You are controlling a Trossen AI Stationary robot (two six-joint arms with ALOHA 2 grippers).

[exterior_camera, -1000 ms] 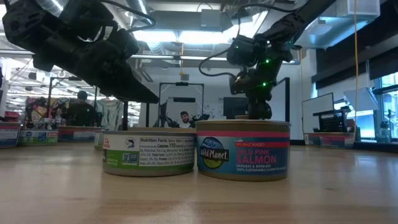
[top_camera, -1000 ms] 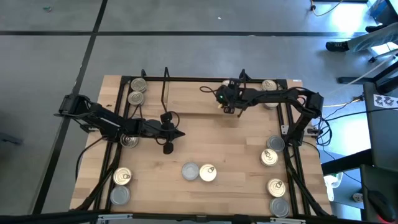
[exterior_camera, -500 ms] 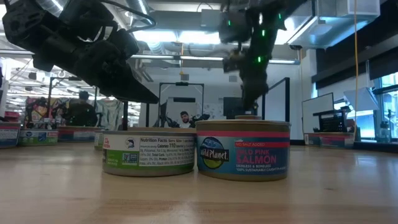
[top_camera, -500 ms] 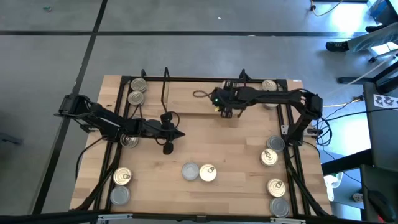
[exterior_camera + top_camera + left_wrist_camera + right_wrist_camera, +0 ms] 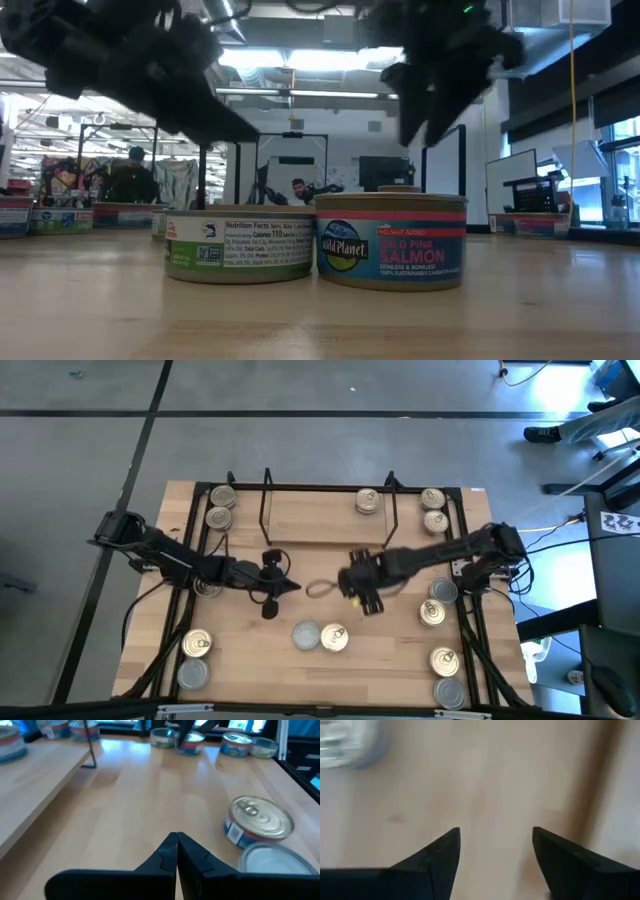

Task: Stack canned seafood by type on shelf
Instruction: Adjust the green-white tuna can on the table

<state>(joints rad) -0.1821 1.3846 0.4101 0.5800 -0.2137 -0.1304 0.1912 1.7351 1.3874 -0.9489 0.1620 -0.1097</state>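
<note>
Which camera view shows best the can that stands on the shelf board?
The high view: the can sits in full sight on the shelf, near its right side loop. The low view shows only its top edge behind the salmon can. The wrist views do not clearly show it.

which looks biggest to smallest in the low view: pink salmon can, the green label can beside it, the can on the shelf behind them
1. Pink salmon can
2. Green label can, slightly shorter; both stand close to the camera, so true size may match.
3. Can on the shelf, only its top shows, far off.

One gold-lidded tin sits on the shelf; other tins lie scattered around the tabletop.
</note>
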